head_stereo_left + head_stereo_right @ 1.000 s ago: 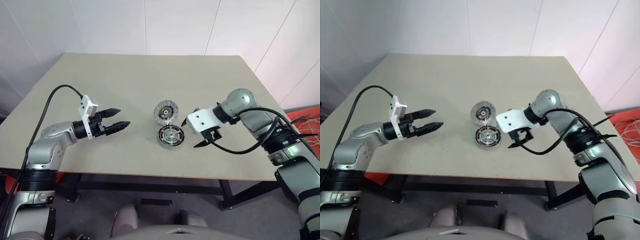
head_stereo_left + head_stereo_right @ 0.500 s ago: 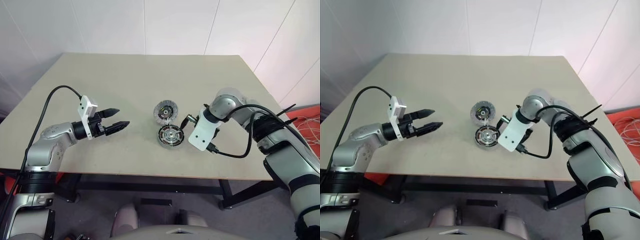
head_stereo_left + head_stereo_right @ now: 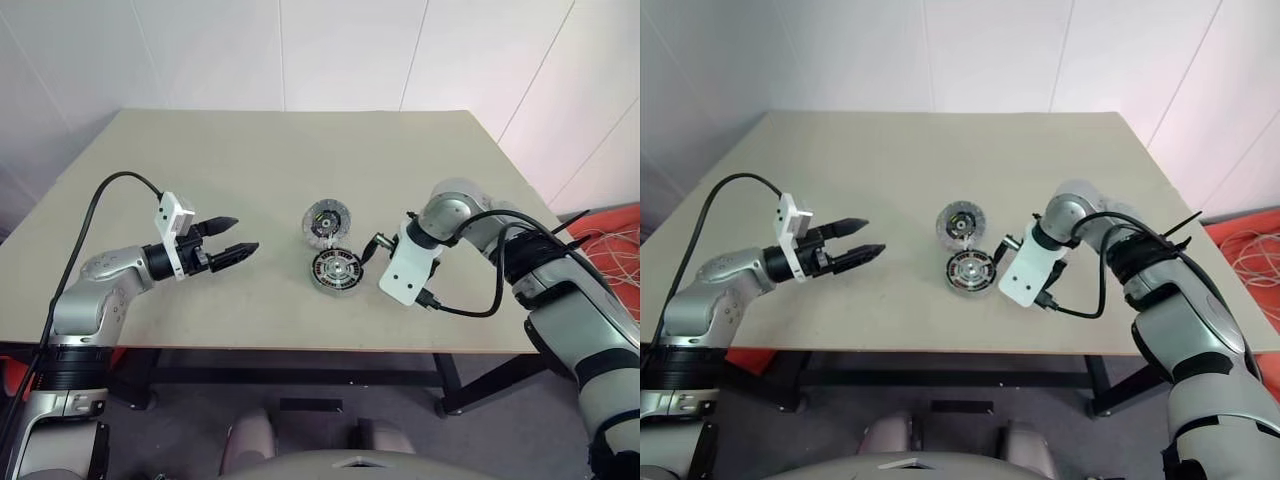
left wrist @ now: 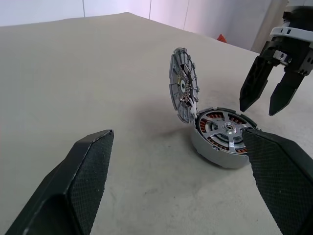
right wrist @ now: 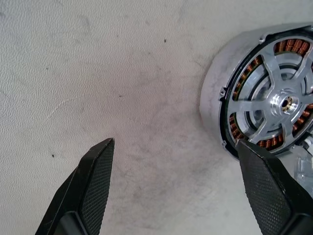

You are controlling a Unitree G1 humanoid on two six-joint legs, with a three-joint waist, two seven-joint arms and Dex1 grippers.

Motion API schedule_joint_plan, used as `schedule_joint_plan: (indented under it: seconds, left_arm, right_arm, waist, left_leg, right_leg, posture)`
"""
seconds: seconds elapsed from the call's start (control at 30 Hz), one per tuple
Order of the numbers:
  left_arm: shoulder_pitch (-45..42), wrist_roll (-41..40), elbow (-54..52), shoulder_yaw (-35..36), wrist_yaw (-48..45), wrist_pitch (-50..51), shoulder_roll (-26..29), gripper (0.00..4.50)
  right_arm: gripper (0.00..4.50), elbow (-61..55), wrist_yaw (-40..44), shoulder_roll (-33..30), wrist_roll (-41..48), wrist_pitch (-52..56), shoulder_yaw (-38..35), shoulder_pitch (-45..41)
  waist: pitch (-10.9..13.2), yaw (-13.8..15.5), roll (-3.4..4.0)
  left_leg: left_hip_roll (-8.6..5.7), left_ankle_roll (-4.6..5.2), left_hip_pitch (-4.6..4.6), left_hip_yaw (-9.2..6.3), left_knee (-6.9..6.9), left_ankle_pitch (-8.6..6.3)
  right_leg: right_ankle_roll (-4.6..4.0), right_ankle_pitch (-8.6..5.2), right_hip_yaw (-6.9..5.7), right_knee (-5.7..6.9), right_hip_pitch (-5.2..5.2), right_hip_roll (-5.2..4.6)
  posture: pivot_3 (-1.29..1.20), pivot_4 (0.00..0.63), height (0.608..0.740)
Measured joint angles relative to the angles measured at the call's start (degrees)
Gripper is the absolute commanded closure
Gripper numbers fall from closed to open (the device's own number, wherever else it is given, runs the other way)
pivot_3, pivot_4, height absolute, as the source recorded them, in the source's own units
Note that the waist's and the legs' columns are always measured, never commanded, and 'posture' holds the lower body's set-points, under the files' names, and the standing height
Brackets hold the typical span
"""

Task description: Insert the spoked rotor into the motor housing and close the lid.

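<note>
The motor housing (image 3: 338,271) lies flat on the table's middle. In it sits the spoked rotor (image 5: 276,105), a silver spoked face in a black rim with copper windings showing between the spokes. The lid (image 3: 328,220), a slotted silver disc, stands on edge at the housing's far side, leaning against it. My right gripper (image 4: 257,110) points down at the bare table just right of the housing, open and empty, apart from it. My left gripper (image 3: 245,233) hovers level well to the left of the housing, aimed at it, open and empty.
The beige table (image 3: 250,150) has bare room on all sides of the motor parts. Its front edge (image 3: 300,349) runs close below the housing. A black cable (image 3: 465,312) loops from my right wrist over the table near that edge.
My right wrist has rolled and tipped over, so its fingers now point down beside the housing under the white wrist mount. The left arm has kept still.
</note>
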Motion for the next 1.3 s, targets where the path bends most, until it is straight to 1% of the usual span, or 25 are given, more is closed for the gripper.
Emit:
schedule_joint_plan:
  seconds: [0.43,0.53,0.87,0.93,1.1,1.2,1.3]
  left_arm:
    - [0.1,0.0,-0.1,0.6,0.2,0.0,0.0,0.00]
    - [0.4,0.0,-0.4,0.6,0.5,0.0,0.0,0.00]
    - [0.4,0.0,-0.6,0.7,0.7,-0.4,0.0,0.00]
    - [0.4,0.0,-0.6,0.7,0.7,-0.6,0.0,0.00]
    - [0.4,0.0,-0.6,0.8,0.8,-0.7,-0.1,0.00]
    - [0.4,0.0,-0.5,0.8,0.8,-0.8,-0.1,0.00]
    - [0.2,0.0,-0.3,0.7,0.8,-1.0,-0.1,0.00]
  right_arm:
    - [0.03,2.8,-0.7,2.6,-2.3,-0.2,1.3,-0.6]
    - [0.57,3.2,-0.6,2.7,-2.3,-0.2,1.3,-0.7]
    - [3.95,2.5,0.2,4.9,-1.7,2.6,1.3,-1.8]
    - [4.48,2.1,1.0,5.0,-1.8,4.4,1.3,-1.8]
    - [4.48,-1.5,2.8,5.1,-1.6,11.9,1.2,-1.1]
    - [4.48,-8.8,5.1,4.3,-1.4,22.4,1.1,0.6]
    - [4.48,-16.5,5.5,2.4,1.4,32.6,1.6,1.5]
  waist:
    - [0.0,0.0,0.00]
    - [0.0,0.0,0.00]
    - [0.0,0.2,0.00]
    - [0.0,0.2,-0.01]
    - [0.0,0.1,-0.03]
    - [0.1,0.2,-0.04]
    - [0.1,0.2,-0.04]
  left_leg:
    - [0.01,-0.01,-0.04,0.00,0.05,0.01]
    - [0.00,-0.01,-0.05,0.00,0.05,0.01]
    - [-0.02,0.01,-0.11,-0.02,0.05,0.00]
    - [-0.02,0.02,-0.12,-0.02,0.05,-0.01]
    - [0.01,0.00,-0.18,-0.02,0.05,0.00]
    - [0.01,0.00,-0.22,-0.03,0.05,0.00]
    - [0.01,0.00,-0.29,-0.02,0.04,0.00]
  right_leg:
    - [-0.01,-0.01,0.01,0.06,-0.07,0.00]
    - [-0.01,-0.01,0.01,0.06,-0.06,0.00]
    - [-0.02,-0.01,0.00,0.05,-0.08,-0.01]
    - [-0.02,-0.01,0.00,0.04,-0.09,-0.01]
    - [-0.02,-0.01,0.00,0.06,-0.21,0.00]
    - [-0.02,-0.01,0.00,0.07,-0.24,0.00]
    - [-0.02,-0.01,0.01,0.07,-0.35,0.00]
  posture:
    - [0.00,0.000,0.740]
    - [0.00,0.000,0.740]
    - [0.00,0.000,0.740]
    - [0.00,0.000,0.740]
    - [0.00,0.000,0.740]
    - [0.00,0.000,0.740]
    - [0.00,0.000,0.740]
